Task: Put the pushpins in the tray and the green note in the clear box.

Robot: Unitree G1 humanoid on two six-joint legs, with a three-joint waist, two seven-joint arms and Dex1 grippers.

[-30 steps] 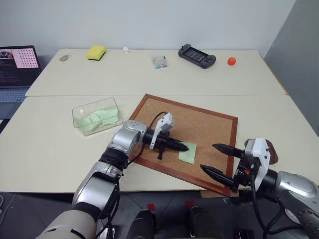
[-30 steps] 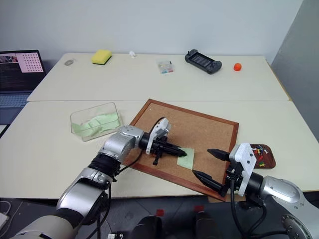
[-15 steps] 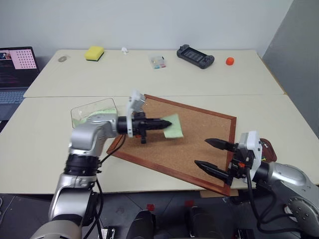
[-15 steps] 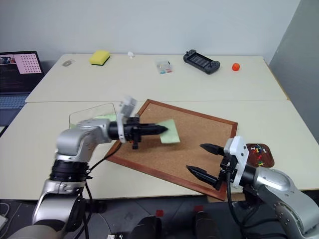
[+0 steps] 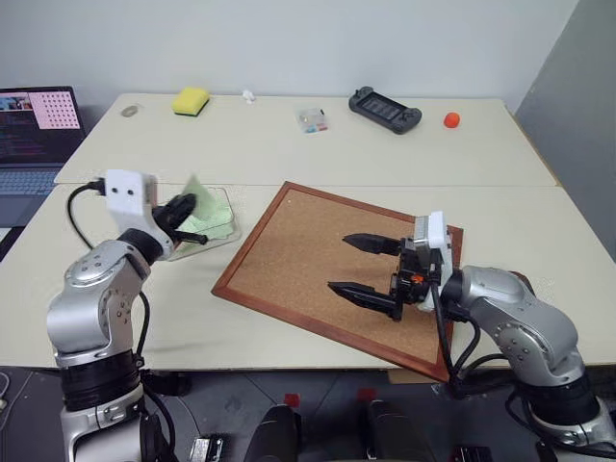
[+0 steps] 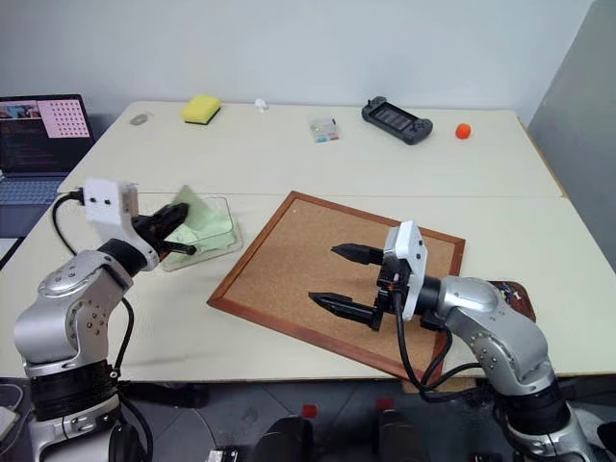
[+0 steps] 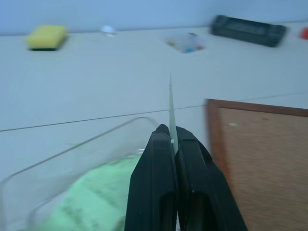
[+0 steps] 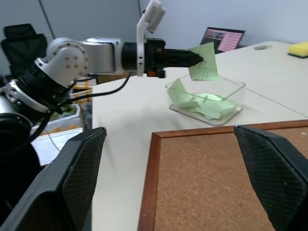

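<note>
My left gripper is shut on the green note and holds it upright, just above the near end of the clear box. The box has several crumpled green notes inside. In the left wrist view the held note shows edge-on between the fingers. The right wrist view shows that note over the box. My right gripper hangs open over the corkboard, holding nothing. A sliver of the tray shows behind my right arm. A few pushpins show in it.
On the far table lie a yellow sponge, a small clear case, a black game controller and an orange cap. A laptop stands at the far left. The corkboard lies slanted near the front edge.
My left arm has swung left with the green note, from over the corkboard to above the clear box. The open right gripper has moved left over the corkboard.
</note>
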